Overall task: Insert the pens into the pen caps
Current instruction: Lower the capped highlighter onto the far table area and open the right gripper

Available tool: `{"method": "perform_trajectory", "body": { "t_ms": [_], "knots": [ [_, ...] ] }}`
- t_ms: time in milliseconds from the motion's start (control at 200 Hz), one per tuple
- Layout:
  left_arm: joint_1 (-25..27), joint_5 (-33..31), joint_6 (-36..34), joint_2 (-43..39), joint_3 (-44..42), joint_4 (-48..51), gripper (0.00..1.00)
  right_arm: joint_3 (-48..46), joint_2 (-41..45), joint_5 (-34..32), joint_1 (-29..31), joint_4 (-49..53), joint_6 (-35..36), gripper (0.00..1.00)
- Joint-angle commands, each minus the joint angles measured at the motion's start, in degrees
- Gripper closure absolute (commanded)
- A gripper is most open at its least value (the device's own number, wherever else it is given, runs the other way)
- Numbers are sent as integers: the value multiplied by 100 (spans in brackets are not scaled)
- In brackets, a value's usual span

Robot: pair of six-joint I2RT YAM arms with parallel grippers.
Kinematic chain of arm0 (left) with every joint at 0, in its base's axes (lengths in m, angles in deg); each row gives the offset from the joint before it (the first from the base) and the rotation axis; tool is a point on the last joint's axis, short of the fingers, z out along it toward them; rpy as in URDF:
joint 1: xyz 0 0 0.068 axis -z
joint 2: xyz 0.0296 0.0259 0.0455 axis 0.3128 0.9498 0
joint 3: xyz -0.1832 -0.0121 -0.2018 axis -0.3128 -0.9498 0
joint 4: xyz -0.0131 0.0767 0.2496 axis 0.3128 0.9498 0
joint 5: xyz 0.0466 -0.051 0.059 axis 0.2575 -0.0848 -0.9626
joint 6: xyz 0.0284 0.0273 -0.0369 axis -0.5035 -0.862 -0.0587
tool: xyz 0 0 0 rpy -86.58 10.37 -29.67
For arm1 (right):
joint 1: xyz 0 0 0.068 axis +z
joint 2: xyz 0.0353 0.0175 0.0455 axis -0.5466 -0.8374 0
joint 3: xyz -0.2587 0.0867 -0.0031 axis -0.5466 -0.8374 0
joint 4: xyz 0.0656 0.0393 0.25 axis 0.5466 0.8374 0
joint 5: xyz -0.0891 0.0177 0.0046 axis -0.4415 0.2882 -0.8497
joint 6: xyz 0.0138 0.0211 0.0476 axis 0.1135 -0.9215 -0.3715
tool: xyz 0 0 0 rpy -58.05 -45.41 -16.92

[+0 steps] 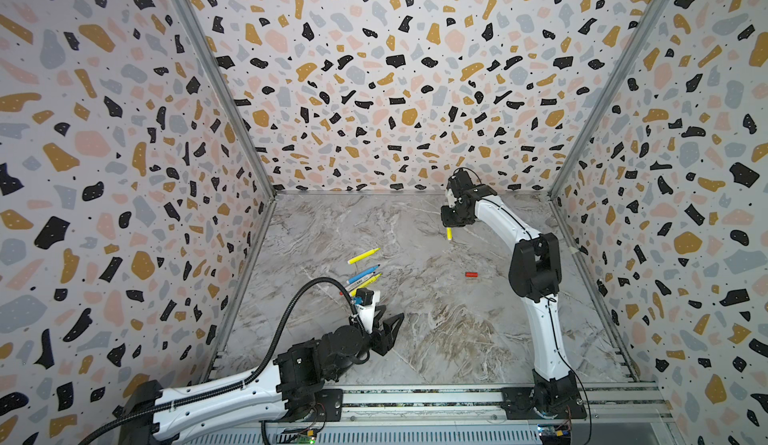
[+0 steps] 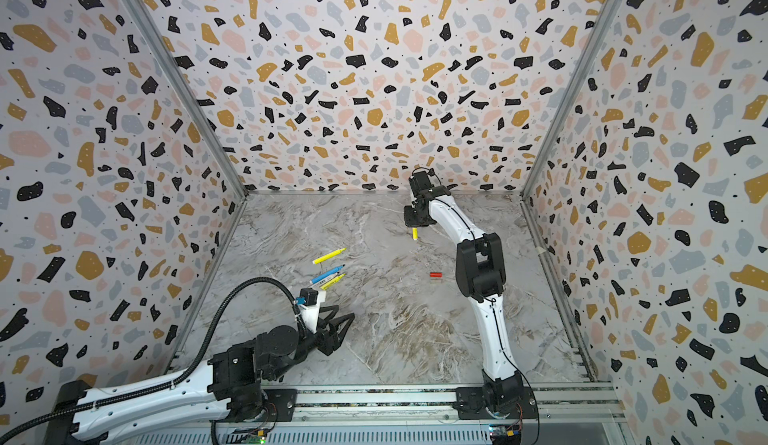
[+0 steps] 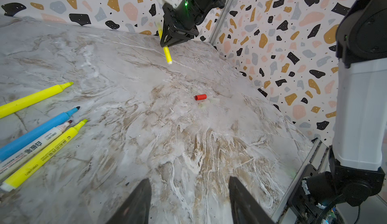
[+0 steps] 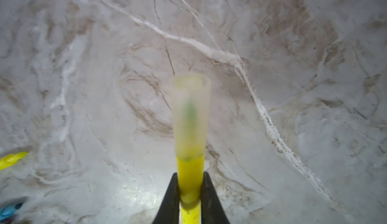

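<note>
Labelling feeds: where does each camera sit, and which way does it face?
Top views: overhead, looking down at table; left arm, right arm show.
Left wrist: low, facing red cap and right gripper; left gripper open in foreground.
Right wrist: looks down along capped pen, clamped in right gripper.
Shared: all four show that pen.

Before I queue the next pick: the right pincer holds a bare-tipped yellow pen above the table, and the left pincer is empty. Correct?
Not bare-tipped: the right wrist view shows a clear cap on the yellow pen in the right pincer. The rest holds.
</note>
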Motion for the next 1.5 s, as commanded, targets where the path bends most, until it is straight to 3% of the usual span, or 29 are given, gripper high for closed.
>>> {"method": "perform_trajectory", "body": {
  "t_ms": [0,315,426,486,696,911,1106,1307,1492],
  "knots": [
    [24,-18,23,-89,38,-95,41,449,-250,-121,-63,610,37,100],
    [24,-48,6,-161,3,-31,41,614,-447,-239,-117,592,15,97],
    [24,-49,1,-162,10,-38,41,648,-502,-244,-140,602,42,88],
    [24,-45,-10,-164,20,-27,41,683,-530,-248,-148,627,37,79],
    [24,-106,-83,-172,127,111,41,681,-293,-275,-131,665,-7,66],
    [26,-148,-227,-134,303,310,41,382,497,-263,-50,592,32,64],
    [24,-206,-325,-7,430,454,40,-1557,2179,-171,258,-471,274,65],
    [-43,-499,-298,432,735,895,40,-3847,4074,561,262,-1882,305,61],
    [-494,-177,-326,993,957,979,40,-5408,5456,1112,158,-2671,176,54]
  ]
}}
